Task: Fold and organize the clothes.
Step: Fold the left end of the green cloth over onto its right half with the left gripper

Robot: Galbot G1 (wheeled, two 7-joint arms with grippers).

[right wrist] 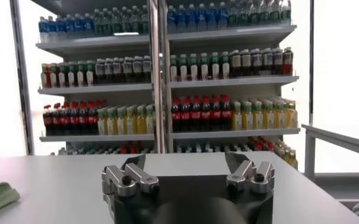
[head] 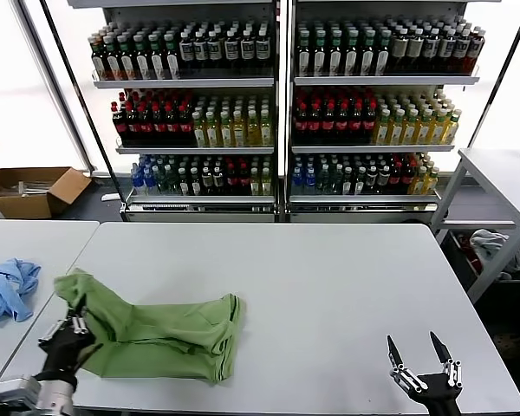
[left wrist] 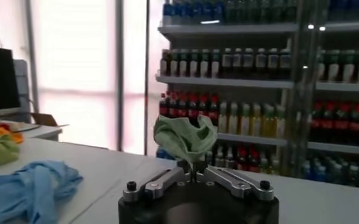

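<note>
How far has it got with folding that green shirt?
Well under way, it seems. The green shirt lies mostly flat, folded into a strip, on the white table, with fairly straight edges. In hand: the left gripper is shut on one edge of it, lifting a bit of fabric. The right gripper hovers open at the table's near edge, holding nothing. Finishing the fold and tidying remain.

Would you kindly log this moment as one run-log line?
left gripper: shut on green shirt, edge lifted | right gripper: open, idle over table | fold: unfinished
</note>
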